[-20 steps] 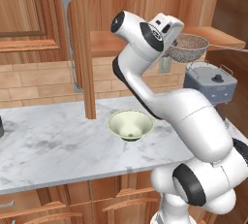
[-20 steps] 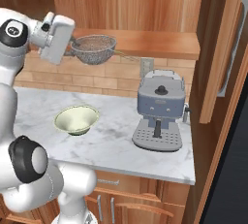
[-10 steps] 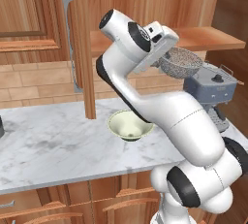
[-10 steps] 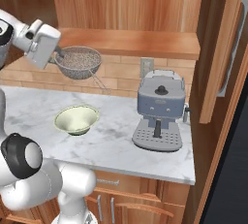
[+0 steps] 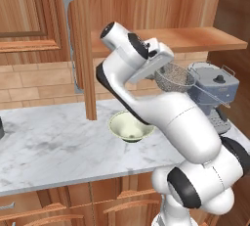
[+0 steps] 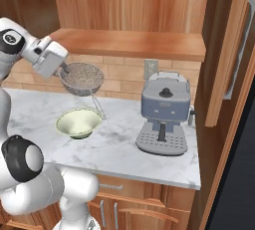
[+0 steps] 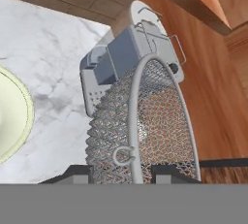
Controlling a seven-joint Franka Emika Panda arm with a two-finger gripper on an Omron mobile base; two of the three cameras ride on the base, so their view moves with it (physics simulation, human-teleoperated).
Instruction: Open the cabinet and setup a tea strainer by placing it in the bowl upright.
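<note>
Gripping the tea strainer (image 6: 82,78) at its rim, the claw (image 7: 130,172) is standing partly closed on the mesh basket. At the left of the right base view, the strainer is hanging in the air above the bowl (image 6: 78,123), which is sitting on the marble counter (image 6: 124,147). A grey coffee machine (image 6: 163,119) is standing at centre right.

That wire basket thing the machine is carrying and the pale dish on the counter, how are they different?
The tea strainer is see-through silver-grey wire mesh; the bowl is solid, glossy cream-green. The strainer hangs in the air, gripped by the tool, with a thin wire handle pointing down; the bowl sits on the marble counter and has no handle. The strainer looks narrower than the bowl. Both are round and open-topped.
</note>
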